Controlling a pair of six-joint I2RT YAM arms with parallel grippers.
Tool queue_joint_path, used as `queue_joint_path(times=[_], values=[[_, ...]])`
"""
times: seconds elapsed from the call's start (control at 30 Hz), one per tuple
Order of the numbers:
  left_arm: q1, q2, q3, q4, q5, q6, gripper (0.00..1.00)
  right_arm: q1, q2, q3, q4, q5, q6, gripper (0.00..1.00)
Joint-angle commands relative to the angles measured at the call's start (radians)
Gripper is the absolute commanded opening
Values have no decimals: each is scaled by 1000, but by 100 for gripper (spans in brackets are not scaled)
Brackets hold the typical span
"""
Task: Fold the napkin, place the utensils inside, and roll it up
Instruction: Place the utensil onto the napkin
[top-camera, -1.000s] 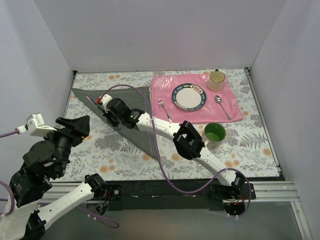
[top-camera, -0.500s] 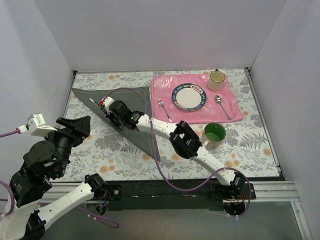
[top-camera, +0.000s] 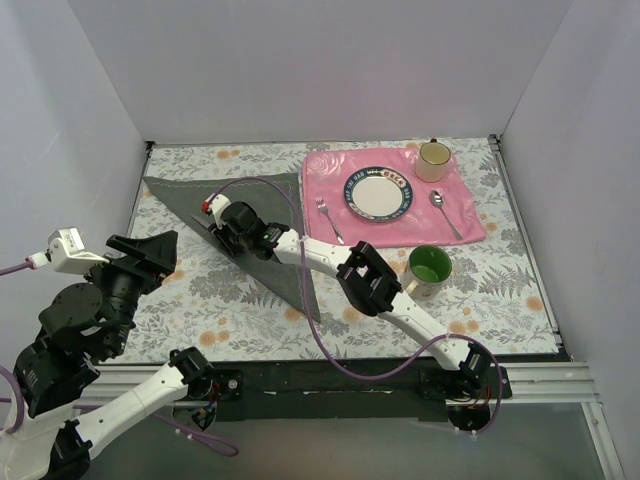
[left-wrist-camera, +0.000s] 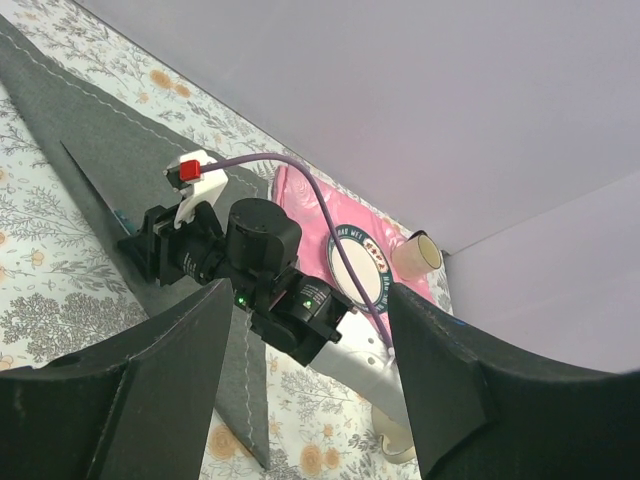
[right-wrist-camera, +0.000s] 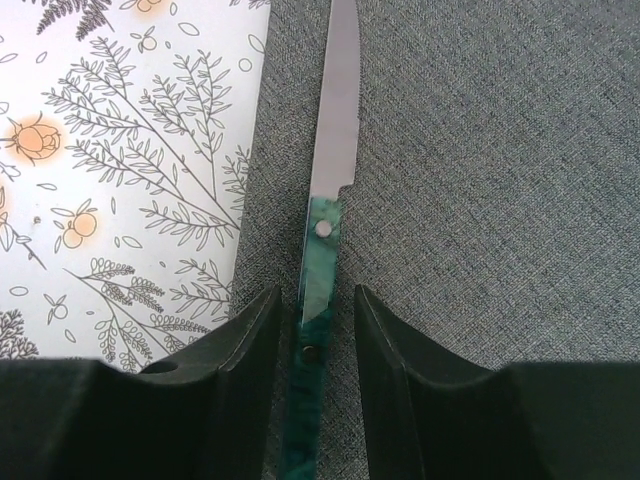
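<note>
While the right jaws stand spread astride its green marbled handle, the best hold, the slim steel knife (right-wrist-camera: 322, 235) looks stiff, light and slick on the soft dark grey cloth napkin (right-wrist-camera: 480, 180).

the floral table (top-camera: 500, 290) carries a grey napkin (top-camera: 175, 190), a pink placemat (top-camera: 330, 170) and a green mug (top-camera: 430, 267).
</note>
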Motion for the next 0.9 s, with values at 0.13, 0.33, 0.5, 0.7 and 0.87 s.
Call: queue_joint_path(times=[0.13, 0.33, 0.5, 0.7, 0.87], values=[[0, 21, 21, -3, 4, 2, 63, -2, 9, 45, 55, -5, -22, 45], [0, 21, 22, -4, 7, 2, 63, -5, 6, 32, 58, -21, -2, 36], [0, 46, 16, -9, 12, -25, 66, -6, -18, 34, 38, -4, 31, 37], [-6, 214, 34, -190, -88, -260, 72, -26, -182, -14, -24, 8, 93, 50], [-6, 334, 39, -124, -105, -263, 69, -83, -437, -191, -96, -70, 180, 51]])
